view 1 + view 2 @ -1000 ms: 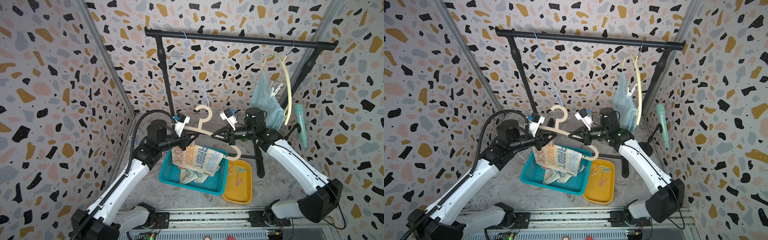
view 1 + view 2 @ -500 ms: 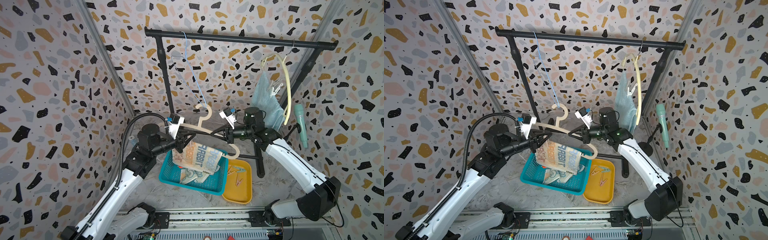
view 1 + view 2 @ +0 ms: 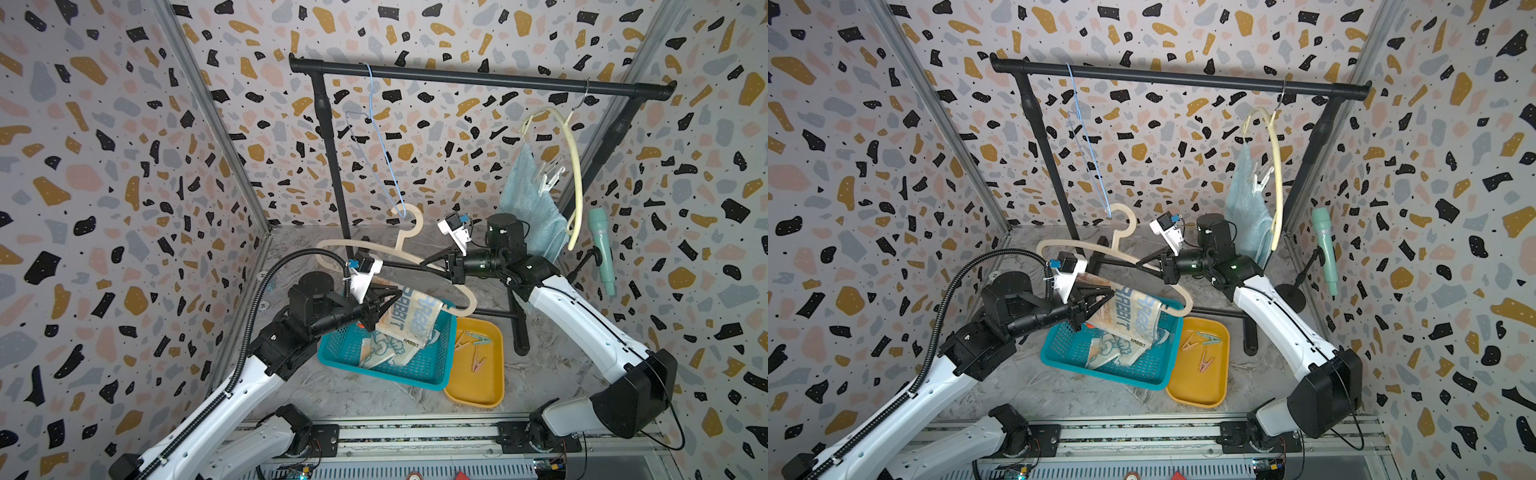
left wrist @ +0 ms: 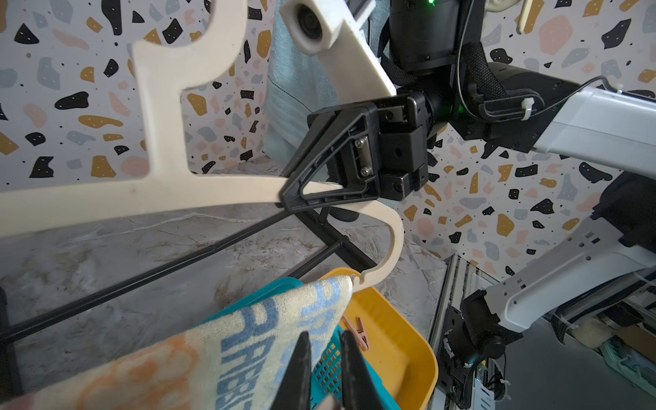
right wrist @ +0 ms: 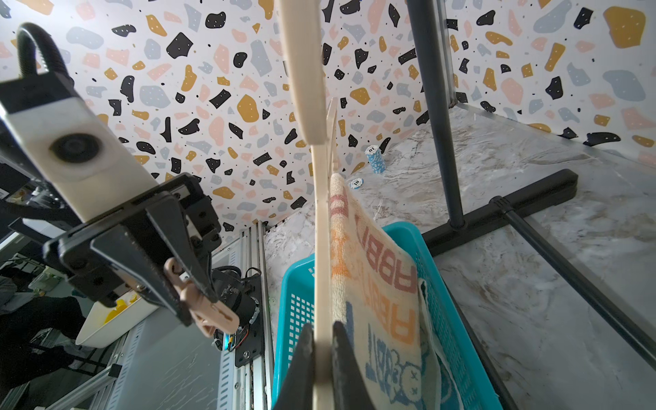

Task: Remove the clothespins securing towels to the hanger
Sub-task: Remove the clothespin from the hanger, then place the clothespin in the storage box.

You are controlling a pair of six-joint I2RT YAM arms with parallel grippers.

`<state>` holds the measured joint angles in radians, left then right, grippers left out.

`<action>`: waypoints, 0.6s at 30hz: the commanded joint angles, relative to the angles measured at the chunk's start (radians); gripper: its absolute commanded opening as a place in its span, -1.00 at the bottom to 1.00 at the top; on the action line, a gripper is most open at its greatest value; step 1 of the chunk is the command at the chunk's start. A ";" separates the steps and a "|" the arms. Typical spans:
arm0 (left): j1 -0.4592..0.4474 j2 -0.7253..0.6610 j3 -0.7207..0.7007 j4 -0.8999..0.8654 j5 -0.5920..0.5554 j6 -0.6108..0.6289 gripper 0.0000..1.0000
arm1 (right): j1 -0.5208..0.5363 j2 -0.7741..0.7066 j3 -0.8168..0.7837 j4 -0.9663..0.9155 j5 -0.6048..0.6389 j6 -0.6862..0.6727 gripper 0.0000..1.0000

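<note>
A cream hanger [image 3: 399, 245] is held up with its hook near a blue wire hanger [image 3: 382, 153]. My right gripper [image 3: 424, 262] [image 5: 323, 328] is shut on the cream hanger's right arm. The striped RABBIT towel [image 3: 409, 318] [image 4: 248, 340] drapes over its lower bar, above the teal basket [image 3: 374, 372]. My left gripper [image 3: 397, 296] [image 4: 324, 337] sits in front of that towel, clear of it, shut on a peach clothespin [image 5: 206, 305]. A cream cartoon towel [image 3: 380, 349] lies in the basket. A light-blue towel [image 3: 528, 208] hangs at the right under white clothespins [image 3: 548, 178].
A yellow tray [image 3: 478, 386] right of the basket holds several loose clothespins [image 3: 473, 345]. The black rail [image 3: 478, 79] and its stand legs [image 3: 519, 324] cross behind the arms. A mint-green microphone [image 3: 600, 245] stands on a stand by the right wall. Poker chips [image 5: 374, 159] sit on the marble floor.
My left wrist has drawn back in front of the RABBIT towel over the basket, still shut on its clothespin. The right gripper has kept its hold on the hanger.
</note>
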<state>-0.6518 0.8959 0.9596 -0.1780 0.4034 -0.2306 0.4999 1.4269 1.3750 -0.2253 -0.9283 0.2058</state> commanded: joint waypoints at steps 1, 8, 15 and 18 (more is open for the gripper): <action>-0.037 -0.017 -0.035 0.083 -0.060 -0.033 -1.00 | 0.004 -0.026 0.001 0.060 -0.005 0.014 -1.00; -0.161 0.025 -0.081 0.178 -0.128 -0.084 -1.00 | 0.000 -0.033 -0.014 0.078 0.003 0.027 -1.00; -0.259 0.082 -0.133 0.313 -0.168 -0.153 -1.00 | -0.007 -0.037 -0.047 0.137 0.006 0.069 -1.00; -0.290 0.109 -0.145 0.353 -0.185 -0.174 -1.00 | -0.006 -0.029 -0.041 0.139 0.010 0.072 -1.00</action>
<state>-0.9211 0.9905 0.8242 0.0593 0.2474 -0.3645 0.4965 1.4265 1.3228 -0.1448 -0.9146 0.2630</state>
